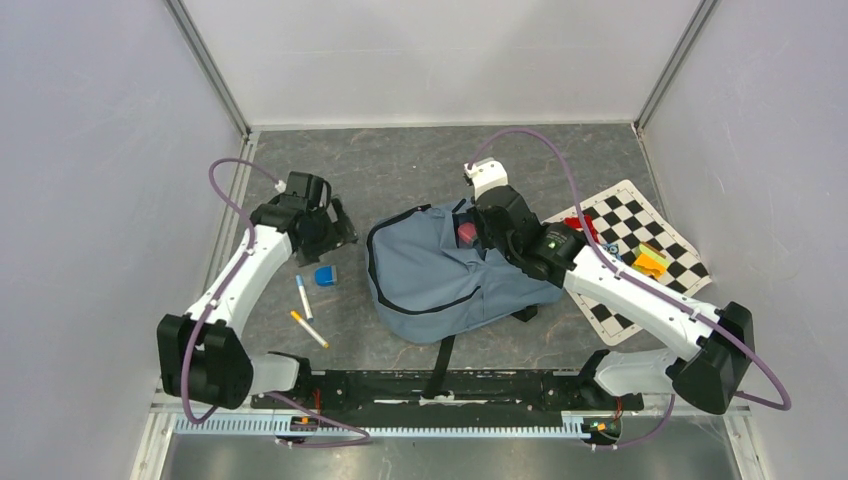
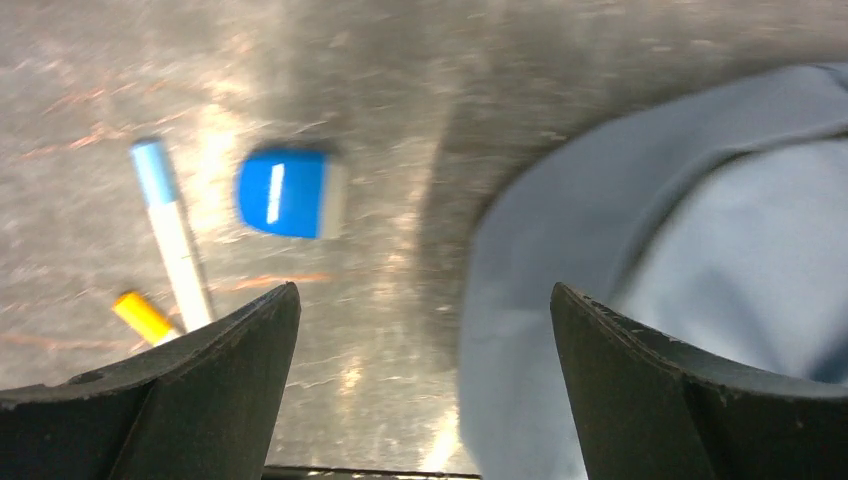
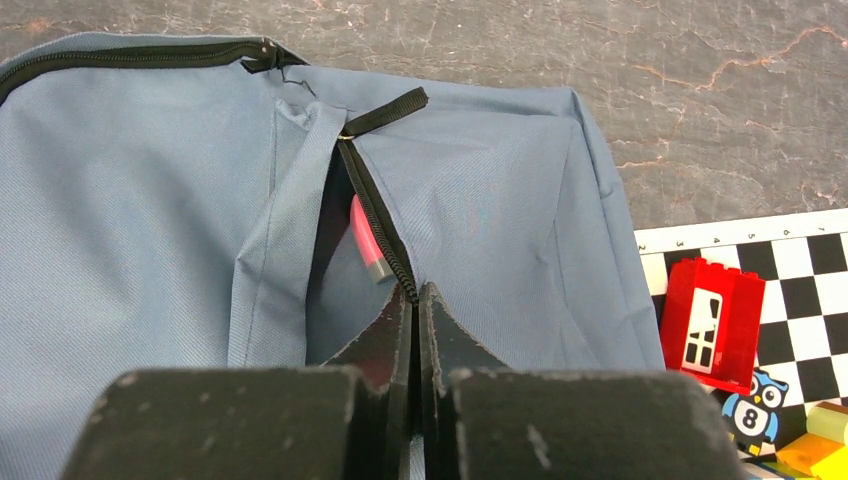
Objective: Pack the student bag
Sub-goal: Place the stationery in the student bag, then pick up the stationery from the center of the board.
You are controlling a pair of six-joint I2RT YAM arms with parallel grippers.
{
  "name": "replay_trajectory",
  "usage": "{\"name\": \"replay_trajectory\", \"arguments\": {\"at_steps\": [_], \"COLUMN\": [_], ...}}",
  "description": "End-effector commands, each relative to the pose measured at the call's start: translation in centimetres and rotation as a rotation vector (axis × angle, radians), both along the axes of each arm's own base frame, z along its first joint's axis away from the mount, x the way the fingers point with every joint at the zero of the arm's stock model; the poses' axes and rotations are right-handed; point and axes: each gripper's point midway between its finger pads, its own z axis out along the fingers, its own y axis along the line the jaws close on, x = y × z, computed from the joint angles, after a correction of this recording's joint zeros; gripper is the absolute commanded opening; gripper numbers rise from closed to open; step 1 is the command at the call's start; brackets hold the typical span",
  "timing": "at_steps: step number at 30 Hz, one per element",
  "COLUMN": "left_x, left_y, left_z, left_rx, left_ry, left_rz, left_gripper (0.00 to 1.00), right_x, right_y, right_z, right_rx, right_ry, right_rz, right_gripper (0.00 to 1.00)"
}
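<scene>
The grey-blue student bag [image 1: 440, 275] lies flat mid-table, also visible in the left wrist view [image 2: 700, 220] and the right wrist view [image 3: 140, 200]. My right gripper [image 1: 478, 235] is over its upper edge, jaws shut [image 3: 415, 290] on the black zipper edge of a pocket slit. A chunky pink item [image 3: 368, 245] shows inside the slit [image 1: 466, 233]. My left gripper [image 1: 335, 235] hovers open and empty [image 2: 422, 290] above the table just left of the bag.
A blue eraser [image 1: 325, 275] [image 2: 285, 192], a white marker with a blue cap [image 1: 303, 296] [image 2: 170, 230] and an orange-tipped one [image 1: 308, 329] [image 2: 143, 315] lie left of the bag. To the right, a checkerboard mat [image 1: 625, 215] carries a red brick [image 3: 712, 322] and coloured blocks [image 1: 650, 262].
</scene>
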Motion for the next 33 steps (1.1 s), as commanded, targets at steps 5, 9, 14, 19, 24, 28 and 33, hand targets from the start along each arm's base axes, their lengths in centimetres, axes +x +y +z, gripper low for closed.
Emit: {"name": "replay_trajectory", "arguments": {"at_steps": [5,9,14,19,24,28,33], "left_x": [-2.5,-2.0,-1.9,-1.5,-0.8,-0.5,-0.4], "left_y": [5.5,5.6,5.5,5.3,5.3,5.3,5.3], "left_z": [-6.6,-8.4,-10.4,-11.9,-12.8,-13.3,-13.2], "left_rx": [0.203,0.185,0.171,0.15,0.143,0.144,0.141], "left_ry": [0.23,0.24,0.296,0.323,0.338,0.367,0.364], "left_rz": [0.037,0.011,-0.005,-0.031,-0.052,-0.052,-0.057], "left_gripper": [1.0,1.0,1.0,1.0,0.9,0.68,0.48], "right_x": [1.2,1.1,1.2,1.2,1.4,1.4,1.6], "right_y": [-0.3,-0.6,-0.7,-0.7,-0.6,-0.6,-0.7], "right_z": [4.3,4.3,4.3,4.3,4.4,4.3,4.4], "right_rx": [0.112,0.115,0.117,0.114,0.113,0.111,0.11], "right_ry": [-0.129,-0.13,-0.131,-0.133,-0.132,-0.13,-0.133], "right_rz": [-0.037,-0.046,-0.05,-0.05,-0.05,-0.047,-0.055], "right_gripper": [0.0,0.0,0.0,0.0,0.0,0.0,0.0]}}
